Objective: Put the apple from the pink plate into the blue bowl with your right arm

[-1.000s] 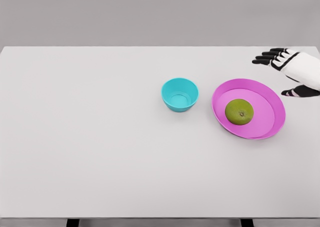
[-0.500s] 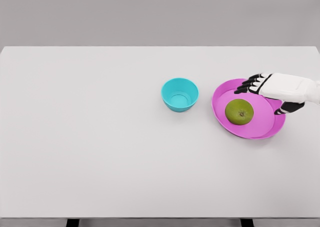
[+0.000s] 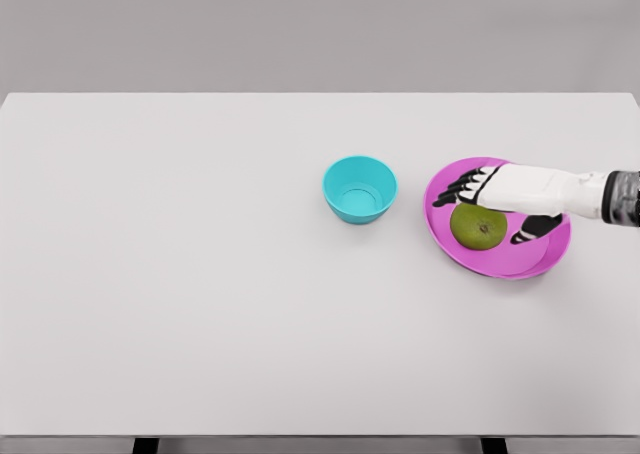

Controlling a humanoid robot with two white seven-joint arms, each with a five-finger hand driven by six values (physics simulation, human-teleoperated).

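Note:
A green apple (image 3: 477, 230) lies in the pink plate (image 3: 455, 249) at the right of the white table. The blue bowl (image 3: 359, 188) stands just left of the plate, with nothing in it. My right hand (image 3: 490, 212) reaches in from the right edge and hovers over the apple's top. Its dark fingers (image 3: 455, 191) are spread past the apple's far left side and the thumb (image 3: 535, 228) sits to the apple's right. The hand is open and holds nothing. The upper part of the apple is hidden by the palm.
The white table (image 3: 200, 274) stretches wide to the left and front of the bowl. Its far edge meets a grey wall. Two dark table legs show at the bottom edge.
My right hand has moved left and down from the table's far right corner to over the plate, and now covers the apple's top. The apple, plate and bowl have stayed put.

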